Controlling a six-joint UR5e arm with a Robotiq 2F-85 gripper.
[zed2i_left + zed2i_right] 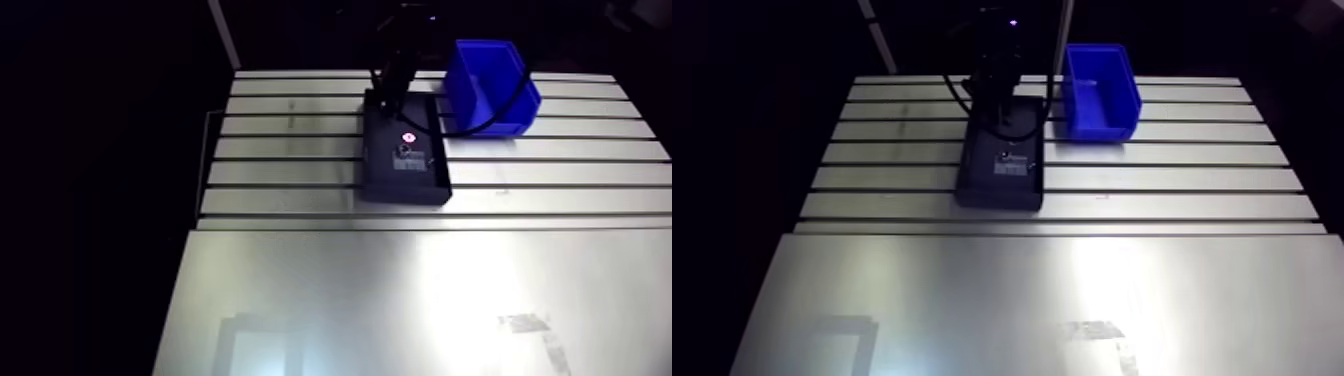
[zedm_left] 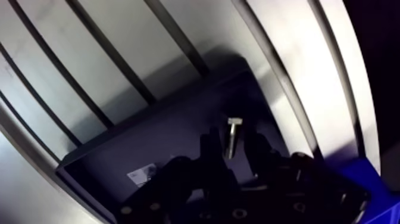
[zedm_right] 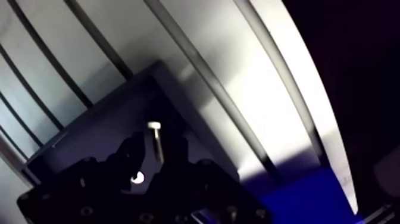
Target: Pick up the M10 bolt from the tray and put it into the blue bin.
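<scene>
1. On the slotted table point(image 1: 300, 150) I've got the black tray point(image 1: 400, 192) sitting roughly mid-table, long side running away from me. The blue bin point(image 1: 1102, 120) stands just beside the tray's far end, on its right as the arm view shows it.
2. Up over the far half of the tray hangs the gripper point(image 2: 231, 136). In the arm view it's just a dark lump, so I'm going by the wrist view for anything detailed.
3. Wrist view: the M10 bolt point(image 2: 233, 140) is lying on the tray floor and shows right between the two fingers point(image 2: 211, 149), head pointing away from the gripper and shank running back toward it.
4. Gripper state: the fingers are spread, one on each side of the bolt, and I can see a sliver of dark tray floor between the shank and each finger, so nothing is pinched. I can't tell how far above the bolt the fingertips are.
5. Other stuff: there's a small white label point(image 2: 141, 174) on the tray floor beside the gripper, and a corner of the blue bin peeks in on the other side.
6. Nearer my end, the table is covered by a smooth shiny plate point(image 1: 400, 300) with glare on it.
</scene>
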